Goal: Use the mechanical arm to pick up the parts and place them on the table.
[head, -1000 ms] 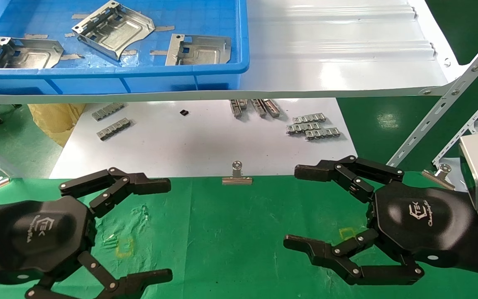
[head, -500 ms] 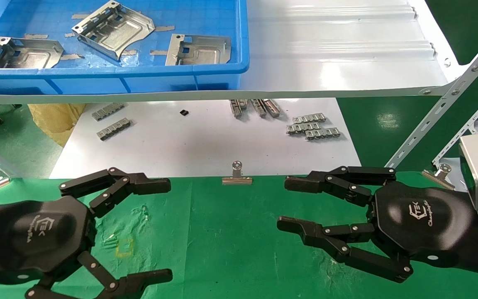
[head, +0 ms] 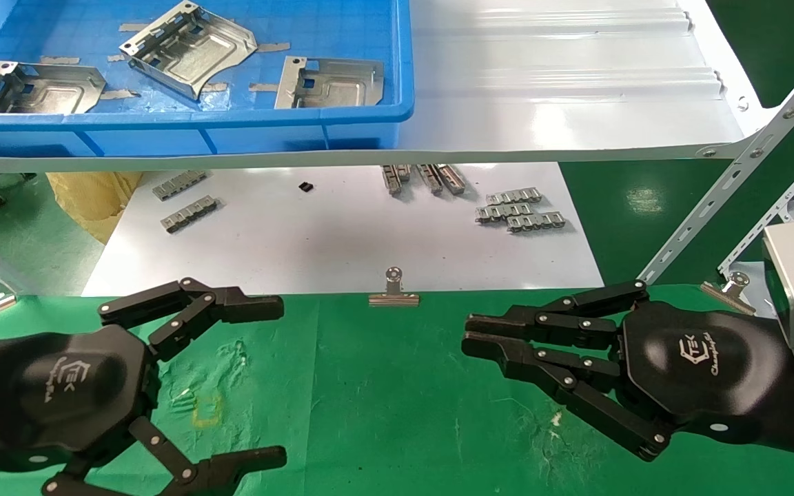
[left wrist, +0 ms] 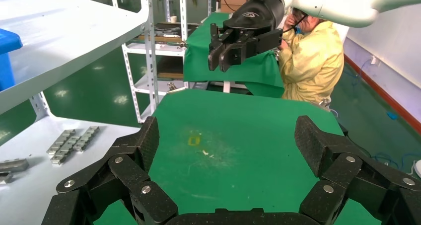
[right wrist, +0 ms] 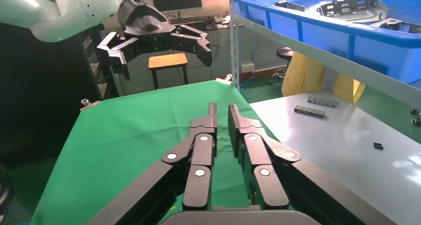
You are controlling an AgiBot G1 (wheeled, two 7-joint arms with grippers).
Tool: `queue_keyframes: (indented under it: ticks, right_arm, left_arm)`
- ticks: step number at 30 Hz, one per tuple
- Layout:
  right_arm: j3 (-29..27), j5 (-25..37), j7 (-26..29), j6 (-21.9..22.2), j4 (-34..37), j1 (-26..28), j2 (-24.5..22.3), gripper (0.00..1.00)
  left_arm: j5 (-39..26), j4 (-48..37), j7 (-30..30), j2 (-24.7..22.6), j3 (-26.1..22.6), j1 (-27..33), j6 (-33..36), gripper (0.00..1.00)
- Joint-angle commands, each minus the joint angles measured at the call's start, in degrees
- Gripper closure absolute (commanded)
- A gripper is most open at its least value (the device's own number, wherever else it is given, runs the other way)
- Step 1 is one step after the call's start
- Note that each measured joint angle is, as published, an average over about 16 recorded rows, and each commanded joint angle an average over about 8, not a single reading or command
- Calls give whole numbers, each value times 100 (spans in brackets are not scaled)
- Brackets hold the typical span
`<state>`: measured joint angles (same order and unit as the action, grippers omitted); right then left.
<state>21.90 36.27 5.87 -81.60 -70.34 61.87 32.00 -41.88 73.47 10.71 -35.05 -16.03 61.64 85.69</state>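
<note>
Right gripper [head: 467, 335] hovers over the right half of the green-clothed table [head: 383, 399], palm up toward the camera, white logo showing. Its fingers [head: 542, 320] lie drawn together, nearly parallel, with only a thin gap between the tips; clenched on nothing. The right wrist view confirms it: fingers [right wrist: 201, 145] side by side, pointing across the cloth toward the other arm.

Left gripper [head: 280, 375] is held high over the left near part of the table, jaws spread wide and released, holding nothing. In the left wrist view the 2 finger groups [left wrist: 134, 150] stand well apart with bare green cloth between them.

3 parts lie in the blue bin [head: 183, 127] on the glossy white shelf [head: 562, 89], far left, well apart from both grippers: the left part [head: 35, 88], the middle part [head: 187, 48] resting tilted, the right part [head: 328, 83]. None on the table.

Below the shelf, a white sheet [head: 342, 234] carries grey clip strips [head: 521, 210] at right, more at left [head: 187, 200] and centre [head: 424, 178]. A silver binder clip [head: 393, 289] sits at the far edge of the cloth, between the 2 grippers. A faint yellow square mark [head: 207, 408] shows on the cloth near the left gripper.
</note>
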Motion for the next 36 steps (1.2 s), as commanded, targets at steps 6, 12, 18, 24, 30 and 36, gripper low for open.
queue_keyframes:
  ticks: [6, 12, 18, 24, 30, 36]
  right_arm:
    - [0, 0, 0, 0, 0, 0, 0, 100]
    - [0, 0, 0, 0, 0, 0, 0, 100]
    - [0, 0, 0, 0, 0, 0, 0, 100]
    - [0, 0, 0, 0, 0, 0, 0, 100]
    - [0, 0, 0, 0, 0, 0, 0, 100]
    - [0, 0, 0, 0, 0, 0, 0, 75]
  left_arm:
    - [-4, 10, -13, -9, 5, 27, -2, 0]
    - [-305, -120, 95, -244, -71, 652, -249, 0]
    - [-1103, -1004, 266, -948, -353, 2187, -785, 0]
    - [-2335, -2955, 257, -1828, -925, 3840, -1335, 0]
    - [-3376, -4961, 212, -2572, -1371, 5008, -2431, 0]
    - [-3820, -6135, 159, -2888, -1555, 5579, -3239, 15]
